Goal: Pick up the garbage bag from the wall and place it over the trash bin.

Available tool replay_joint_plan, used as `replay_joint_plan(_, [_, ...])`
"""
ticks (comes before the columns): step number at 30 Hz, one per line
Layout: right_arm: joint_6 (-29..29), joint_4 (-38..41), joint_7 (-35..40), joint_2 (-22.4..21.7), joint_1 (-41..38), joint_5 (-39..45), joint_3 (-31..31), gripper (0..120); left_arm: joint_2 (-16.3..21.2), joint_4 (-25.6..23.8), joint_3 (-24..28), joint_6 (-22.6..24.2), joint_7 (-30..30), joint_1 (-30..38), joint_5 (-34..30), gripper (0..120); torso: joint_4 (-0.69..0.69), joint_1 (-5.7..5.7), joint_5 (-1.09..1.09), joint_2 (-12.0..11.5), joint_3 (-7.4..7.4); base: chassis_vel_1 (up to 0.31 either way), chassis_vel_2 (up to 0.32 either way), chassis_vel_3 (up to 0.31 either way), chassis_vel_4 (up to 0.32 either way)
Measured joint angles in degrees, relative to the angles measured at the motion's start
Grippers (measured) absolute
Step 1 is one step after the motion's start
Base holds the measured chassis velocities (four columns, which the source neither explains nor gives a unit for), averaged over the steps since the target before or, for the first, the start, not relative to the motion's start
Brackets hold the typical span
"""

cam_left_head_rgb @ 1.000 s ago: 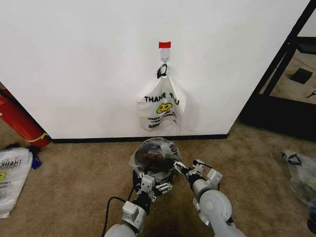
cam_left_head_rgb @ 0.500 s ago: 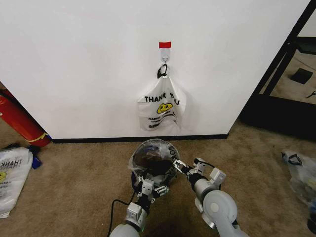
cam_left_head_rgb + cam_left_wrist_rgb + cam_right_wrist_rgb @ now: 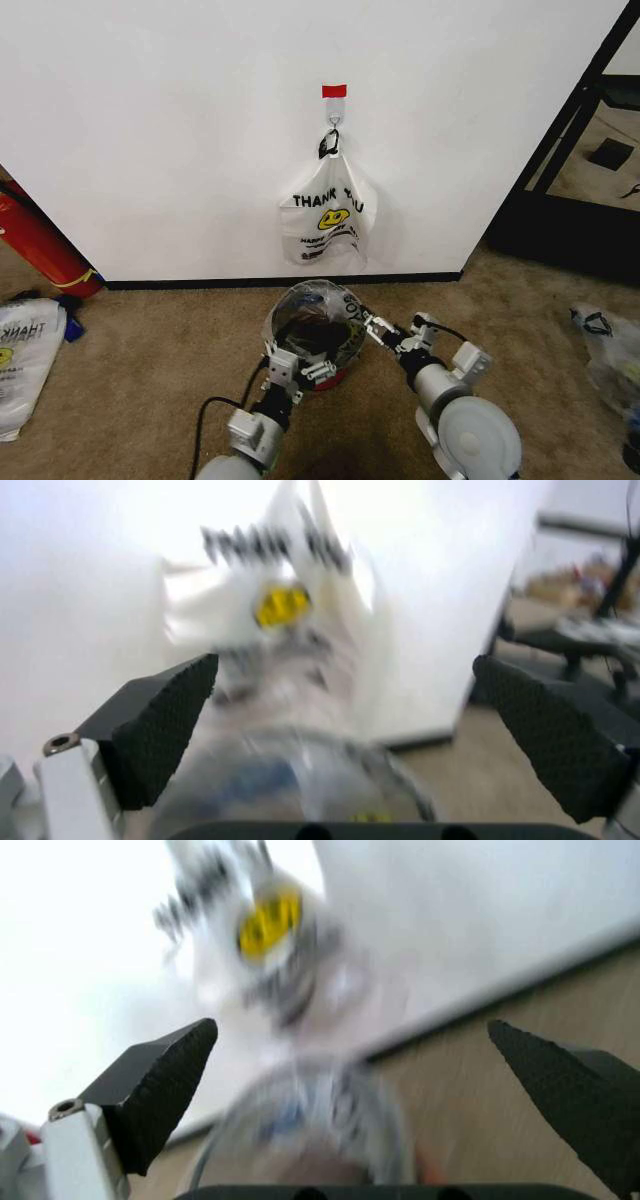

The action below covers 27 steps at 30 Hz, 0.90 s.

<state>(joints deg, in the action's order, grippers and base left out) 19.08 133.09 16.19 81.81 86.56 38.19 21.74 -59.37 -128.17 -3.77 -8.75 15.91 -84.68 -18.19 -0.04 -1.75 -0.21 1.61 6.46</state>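
The garbage bag [image 3: 316, 318], thin and clear, is draped over the trash bin [image 3: 312, 338], which stands on the brown carpet [image 3: 150, 370] just in front of the wall [image 3: 180, 130]. The plastic covers the bin's rim and bulges above the opening, with black lettering visible on its right side. The red base of the bin shows low at the front.

The left end effector [image 3: 297, 367] sits at the near left side of the bin, raised clear of its rim, with its fingers [image 3: 160, 727] spread apart and nothing between them. The right end effector [image 3: 374, 330] is at the bin's right edge, also released, its fingers [image 3: 155, 1091] wide apart; it is raised clear of the plastic there.

On the wall above, a whiter "THANK YOU" smiley bag [image 3: 325, 215] hangs from a metal hook [image 3: 334, 122] under a small red tape patch [image 3: 333, 91]. A red cylinder [image 3: 35, 240] leans at the far left.
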Motion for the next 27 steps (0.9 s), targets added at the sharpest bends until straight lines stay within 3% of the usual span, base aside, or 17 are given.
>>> replay_joint_plan(2, [-2.5, 1.0, -0.9, -0.1, 1.0, -3.6, 0.4, 100, -0.3, -1.1, -1.6, -0.3, 0.4, -0.1, -0.9, 100, 0.00, 0.00, 0.00, 0.0, 0.00, 0.000, 0.000, 0.000, 0.000])
replay_joint_plan(8, [-20.1, 4.6, -6.4, -0.4, 12.8, -21.3, 4.1, 100, -2.9, -1.3, -12.5, -4.8, 2.6, -0.8, -0.9, 100, -0.04, 0.00, -0.02, 0.0, 0.00, 0.000, 0.000, 0.000, 0.000])
replay_joint_plan(9, [-26.1, 4.8, -7.4, -0.1, 16.2, -25.1, 5.0, 100, -2.9, -1.5, -15.2, -6.4, 2.4, -3.0, -1.3, 100, -0.04, 0.00, -0.02, 0.0, -0.01, 0.000, 0.000, 0.000, 0.000])
replay_joint_plan(10, [-26.1, 4.8, -7.4, -0.1, 16.2, -25.1, 5.0, 100, -2.9, -1.5, -15.2, -6.4, 2.4, -3.0, -1.3, 100, -0.04, 0.00, -0.02, 0.0, -0.01, 0.000, 0.000, 0.000, 0.000])
replay_joint_plan(13, [-37.1, 3.5, -8.7, 1.7, 21.0, -31.9, 6.8, 100, -2.3, -2.2, -20.0, -10.2, 1.2, -9.1, -2.2, 100, 0.02, 0.00, 0.00, 0.0, 0.00, 0.000, 0.000, 0.000, 0.000])
replay_joint_plan(16, [-44.0, 2.9, -9.8, 3.0, 24.0, -34.7, 7.3, 100, -2.3, -2.2, -23.1, -13.4, 0.7, -13.0, -2.3, 100, 0.00, 0.00, -0.01, 0.0, -0.01, 0.000, 0.000, 0.000, 0.000])
replay_joint_plan(22, [-47.6, 4.2, -9.0, 3.2, 28.2, -36.4, 6.5, 100, -2.9, -3.1, -25.2, -17.2, 0.5, -16.6, 1.4, 100, 0.00, 0.01, -0.01, 0.0, 0.00, 0.000, 0.000, 0.000, 0.000])
replay_joint_plan(27, [-47.7, 5.4, -8.5, 3.2, 29.5, -36.2, 6.5, 100, -3.4, -4.2, -24.5, -16.8, 0.6, -16.9, 3.6, 100, -0.01, 0.00, -0.01, 0.0, 0.00, 0.000, 0.000, 0.000, 0.000])
